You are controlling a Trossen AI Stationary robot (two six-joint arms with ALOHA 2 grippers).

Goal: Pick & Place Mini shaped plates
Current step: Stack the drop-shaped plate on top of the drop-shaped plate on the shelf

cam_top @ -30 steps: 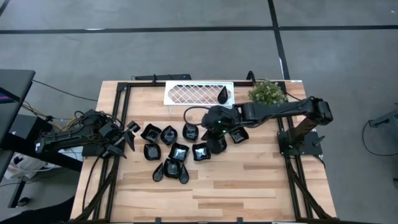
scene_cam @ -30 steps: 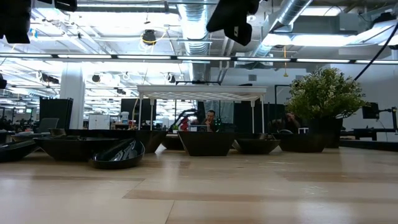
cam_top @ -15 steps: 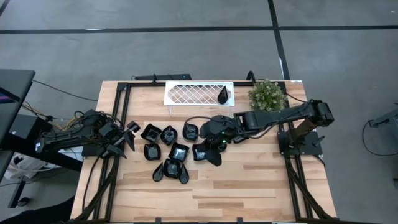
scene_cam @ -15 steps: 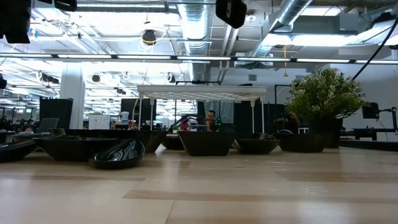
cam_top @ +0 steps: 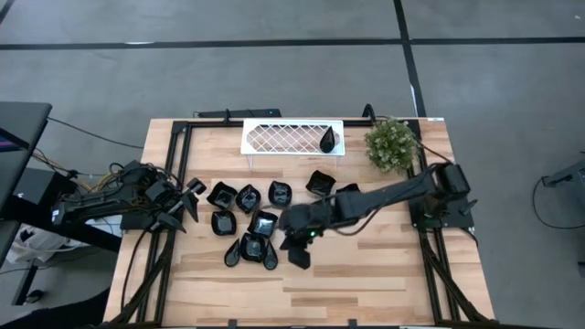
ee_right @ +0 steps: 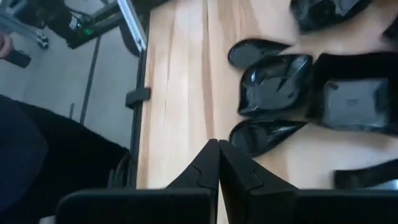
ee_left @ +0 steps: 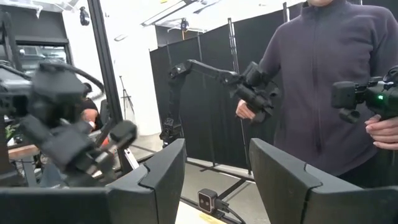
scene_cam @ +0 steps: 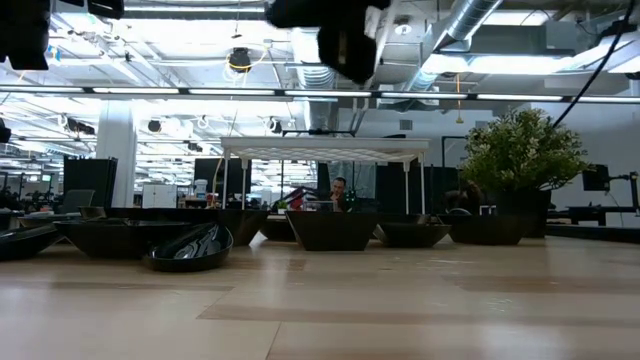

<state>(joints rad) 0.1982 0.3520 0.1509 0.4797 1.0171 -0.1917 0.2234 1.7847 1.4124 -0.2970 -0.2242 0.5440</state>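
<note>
We are hovering the right gripper [cam_top: 299, 257], fingers closed and apparently empty, at five o'clock of the mini shaped plates [cam_top: 262, 223]; next, opening. The left gripper [cam_top: 187, 208] is waiting open at nine o'clock.

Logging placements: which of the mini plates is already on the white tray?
The lone teardrop-shaped plate at the right end of the white lattice tray; all the others lie on the wooden table.

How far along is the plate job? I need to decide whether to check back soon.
Barely started. One teardrop plate already lies in the white lattice tray. Nothing is in hand: the right gripper hovers over the cluster with jaws shut and empty, and the left gripper waits open at the table's left edge. Left: the black mini plates clustered mid-table.
</note>
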